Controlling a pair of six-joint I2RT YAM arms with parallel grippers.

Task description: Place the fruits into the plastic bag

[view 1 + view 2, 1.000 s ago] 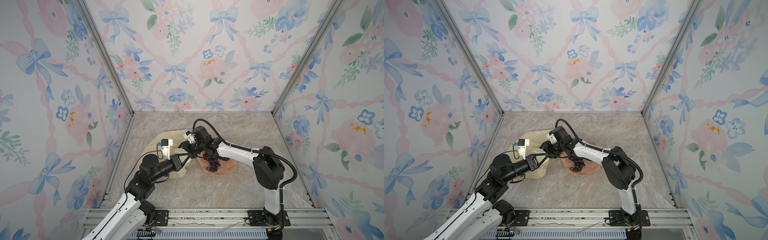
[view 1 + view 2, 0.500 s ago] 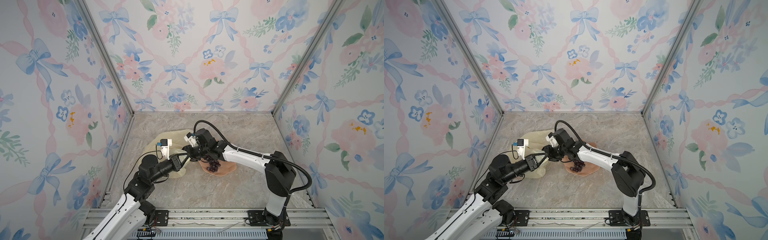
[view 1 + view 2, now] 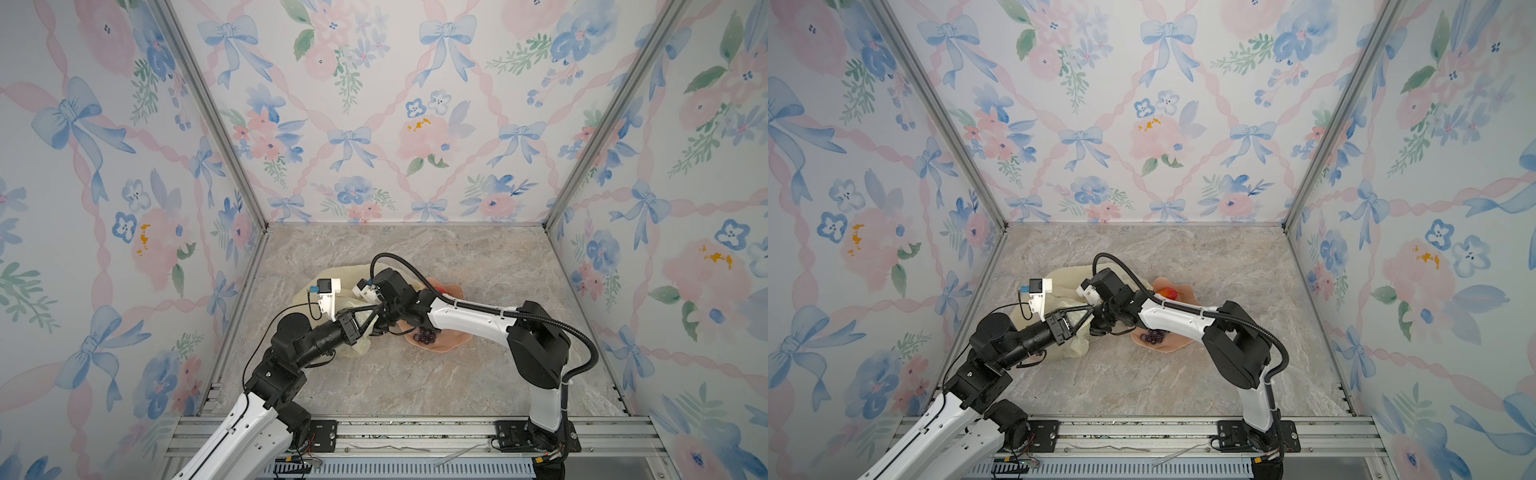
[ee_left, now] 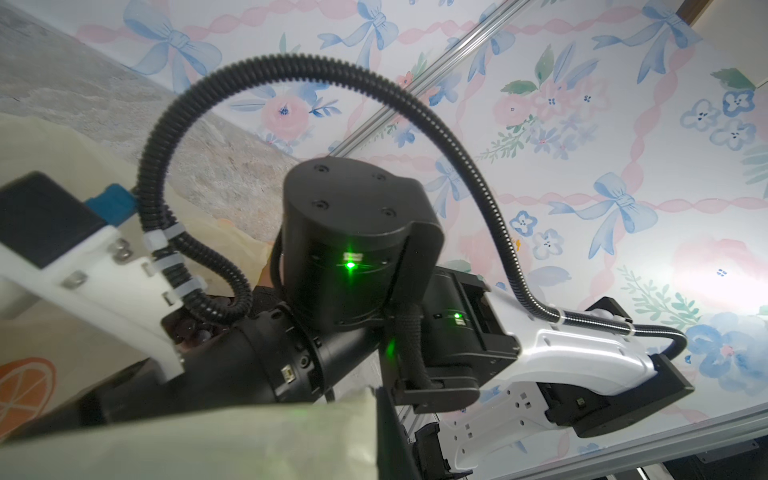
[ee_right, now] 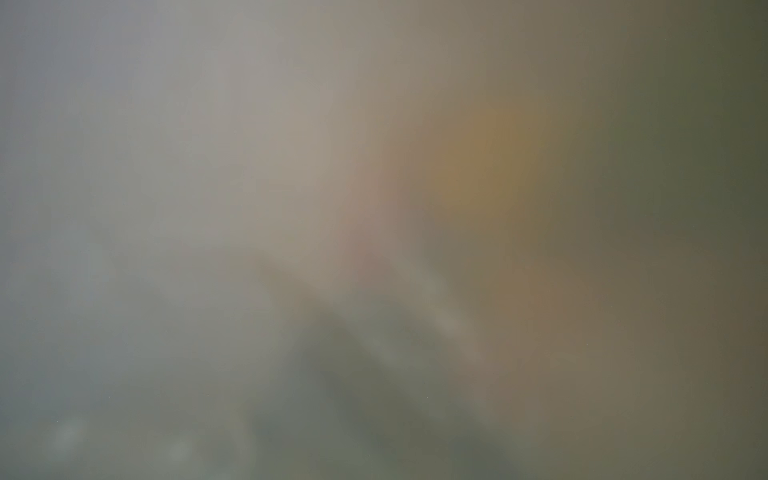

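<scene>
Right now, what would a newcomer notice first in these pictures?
The two arms meet mid-floor: the left gripper is shut on the pale plastic bag, and the right arm reaches toward it. Beside them, a pink dish holds a dark grape bunch and a red-yellow mango.

The right gripper (image 3: 380, 321) has shifted only a little, still at the mouth of the bag (image 3: 351, 273) beside the left gripper (image 3: 374, 311), and its forearm now covers more of the grapes (image 3: 424, 333).

Pale-yellow bag (image 3: 351, 276), purple grapes (image 3: 425, 332), pink dish (image 3: 452, 339), grey-marble table (image 3: 415, 376).
</scene>
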